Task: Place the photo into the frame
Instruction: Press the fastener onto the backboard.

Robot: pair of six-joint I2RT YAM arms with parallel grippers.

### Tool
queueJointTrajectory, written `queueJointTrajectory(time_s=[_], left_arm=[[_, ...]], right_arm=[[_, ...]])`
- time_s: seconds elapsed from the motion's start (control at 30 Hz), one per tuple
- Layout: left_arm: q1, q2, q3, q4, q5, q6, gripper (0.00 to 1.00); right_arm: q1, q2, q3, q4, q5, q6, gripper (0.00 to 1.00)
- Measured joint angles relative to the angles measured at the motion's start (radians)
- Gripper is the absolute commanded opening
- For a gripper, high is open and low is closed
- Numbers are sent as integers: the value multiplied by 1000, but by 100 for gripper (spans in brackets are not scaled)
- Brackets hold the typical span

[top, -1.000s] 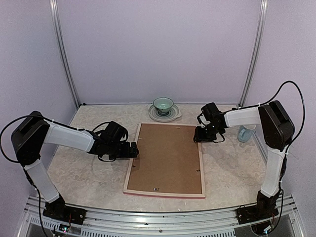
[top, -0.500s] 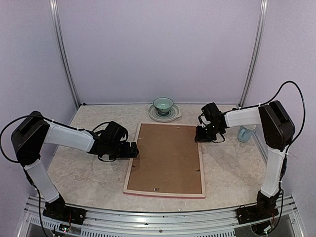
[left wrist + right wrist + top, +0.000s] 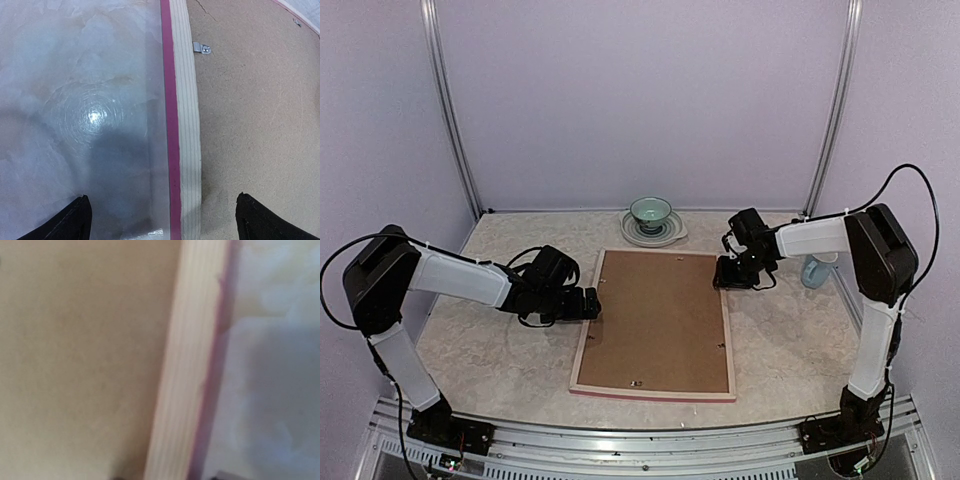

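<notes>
The frame (image 3: 582,345) lies face down on the table. Its pale wood back rim and a pink edge show, and the brown backing board (image 3: 655,320) fills it. The photo is not in view. My left gripper (image 3: 592,303) is at the frame's left rim. In the left wrist view it (image 3: 162,215) is open, with the rim (image 3: 186,125) between the two fingertips. My right gripper (image 3: 723,272) is at the right rim near the far corner. In the blurred right wrist view its (image 3: 169,476) tips barely show on either side of the rim (image 3: 185,365).
A green bowl (image 3: 651,212) sits on a grey plate (image 3: 665,235) just beyond the frame's far edge. A pale blue mug (image 3: 815,270) stands at the right wall behind my right arm. A metal clip (image 3: 201,48) lies on the backing board near the left rim.
My right gripper has shifted very slightly at the frame's right rim. The left arm and the frame have not visibly moved.
</notes>
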Motion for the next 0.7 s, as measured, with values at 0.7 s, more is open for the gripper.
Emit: queueJointTrajectory(time_s=[0.7], left_arm=[[-95, -182, 23, -69, -74, 134, 99]], right_arm=[[1, -52, 240, -259, -42, -323, 84]])
